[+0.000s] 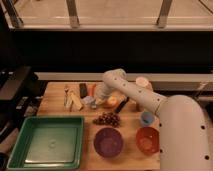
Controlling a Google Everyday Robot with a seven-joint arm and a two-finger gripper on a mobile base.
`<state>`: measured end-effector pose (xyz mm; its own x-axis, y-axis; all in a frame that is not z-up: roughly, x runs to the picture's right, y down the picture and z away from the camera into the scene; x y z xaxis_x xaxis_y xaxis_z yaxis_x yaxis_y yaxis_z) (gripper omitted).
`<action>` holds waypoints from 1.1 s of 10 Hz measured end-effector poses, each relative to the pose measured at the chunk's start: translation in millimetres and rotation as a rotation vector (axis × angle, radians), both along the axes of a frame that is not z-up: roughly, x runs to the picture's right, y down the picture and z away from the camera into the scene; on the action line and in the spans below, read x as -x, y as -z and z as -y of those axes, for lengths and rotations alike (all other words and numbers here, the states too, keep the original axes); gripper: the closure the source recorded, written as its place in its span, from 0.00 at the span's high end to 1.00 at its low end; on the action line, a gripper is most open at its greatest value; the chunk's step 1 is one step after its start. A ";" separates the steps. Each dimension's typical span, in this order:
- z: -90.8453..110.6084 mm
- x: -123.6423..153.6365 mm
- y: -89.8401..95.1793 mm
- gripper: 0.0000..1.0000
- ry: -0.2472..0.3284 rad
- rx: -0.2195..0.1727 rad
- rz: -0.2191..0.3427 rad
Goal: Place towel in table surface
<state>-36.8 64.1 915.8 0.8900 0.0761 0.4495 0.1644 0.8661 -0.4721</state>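
Note:
My white arm (150, 102) reaches from the right to the back middle of the wooden table (55, 105). The gripper (98, 96) is low over the table, next to an orange fruit (112, 102). A small pale grey-blue crumpled thing (89, 101), seemingly the towel, lies at the gripper's tip on the table. I cannot tell whether the gripper touches or holds it.
A green tray (45, 142) stands at the front left. A purple bowl (108, 142), an orange bowl (147, 140), a blue cup (146, 118) and grapes (106, 119) are in front. Cutlery and a dark bar (75, 96) lie at the back left, and a white cup (142, 82) at the back.

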 end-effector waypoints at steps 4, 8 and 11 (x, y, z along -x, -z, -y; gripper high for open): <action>54.6 -1.5 77.8 0.00 -0.004 -0.083 0.074; 100.0 -4.7 137.5 0.00 0.001 -0.155 0.131; 105.6 -6.4 137.4 0.00 0.003 -0.151 0.139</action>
<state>-30.5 -41.5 778.5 0.8186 -0.0038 0.5744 0.2213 0.9249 -0.3091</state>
